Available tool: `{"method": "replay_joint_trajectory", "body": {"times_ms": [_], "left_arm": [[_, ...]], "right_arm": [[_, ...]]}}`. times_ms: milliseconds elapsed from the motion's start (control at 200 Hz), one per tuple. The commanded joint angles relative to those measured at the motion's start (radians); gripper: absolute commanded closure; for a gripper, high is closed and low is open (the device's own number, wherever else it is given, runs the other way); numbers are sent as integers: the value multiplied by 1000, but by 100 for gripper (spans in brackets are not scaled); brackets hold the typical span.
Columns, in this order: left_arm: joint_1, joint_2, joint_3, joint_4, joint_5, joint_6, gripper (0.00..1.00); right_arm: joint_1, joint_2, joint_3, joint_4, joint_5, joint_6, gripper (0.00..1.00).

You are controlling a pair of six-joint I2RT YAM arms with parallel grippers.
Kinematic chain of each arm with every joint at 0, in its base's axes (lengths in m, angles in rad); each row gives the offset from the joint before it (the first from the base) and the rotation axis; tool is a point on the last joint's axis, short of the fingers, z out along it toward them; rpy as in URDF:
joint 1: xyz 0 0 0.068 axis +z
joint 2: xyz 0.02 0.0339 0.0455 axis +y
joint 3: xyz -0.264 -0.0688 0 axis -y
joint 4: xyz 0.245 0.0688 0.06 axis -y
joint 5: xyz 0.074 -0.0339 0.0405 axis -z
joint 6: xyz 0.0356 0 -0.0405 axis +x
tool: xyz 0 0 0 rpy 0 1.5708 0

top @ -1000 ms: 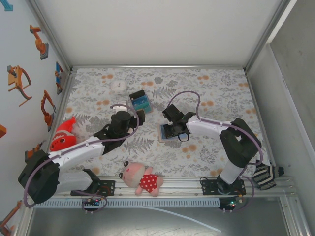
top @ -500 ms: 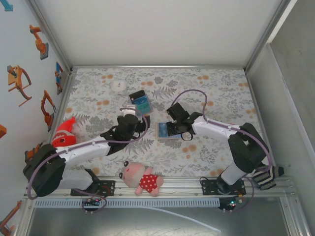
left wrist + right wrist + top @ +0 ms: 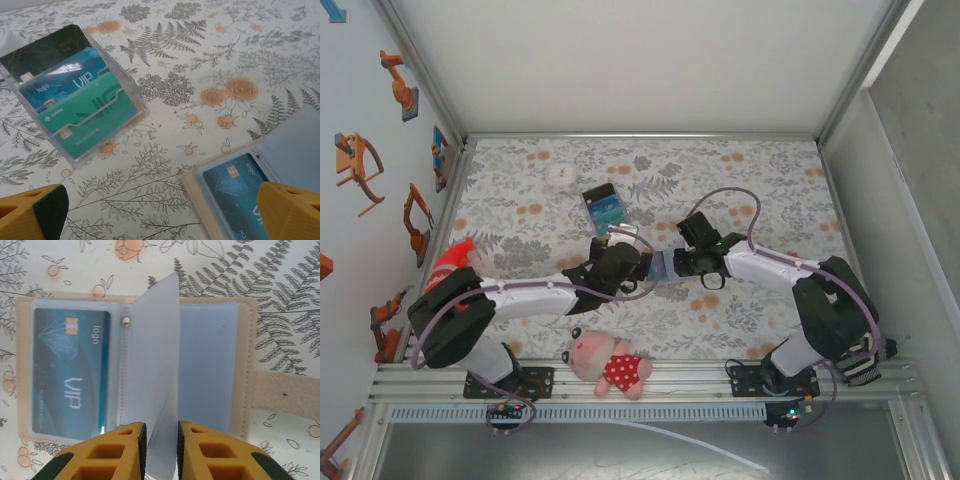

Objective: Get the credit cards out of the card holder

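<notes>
Tan leather card holder point(image 3: 246, 365) lies opened flat at the middle of the floral-printed worktop point(image 3: 200, 50), its snap strap point(image 3: 285, 392) pointing right. One blue VIP card point(image 3: 70, 375) sits in its left clear pocket. A translucent plastic leaf point(image 3: 152, 340) stands up from the spine into the narrow gap of the right claw point(image 3: 161, 450), whose yellow fingers are slightly parted; whether they touch the leaf I cannot tell. At the holder's left edge the left claw point(image 3: 160, 212) hangs spread wide, gripping nothing. Further off to the left stands a clear plastic box point(image 3: 75, 105) holding teal, blue and dark cards.
</notes>
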Motion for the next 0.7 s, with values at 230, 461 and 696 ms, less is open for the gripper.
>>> {"method": "replay_joint_trajectory", "body": {"times_ms": [230, 461, 696], "left_arm": [[-43, 86, 69, -109, -80, -79, 3], [-43, 111, 84, -183, -117, -106, 3], [-43, 145, 106, -206, -111, -132, 3]], "right_arm": [[-98, -34, -62, 41, -33, 33, 73], [-153, -84, -108, 72, -86, 64, 73], [-153, -148, -102, 88, -131, 101, 73]]}}
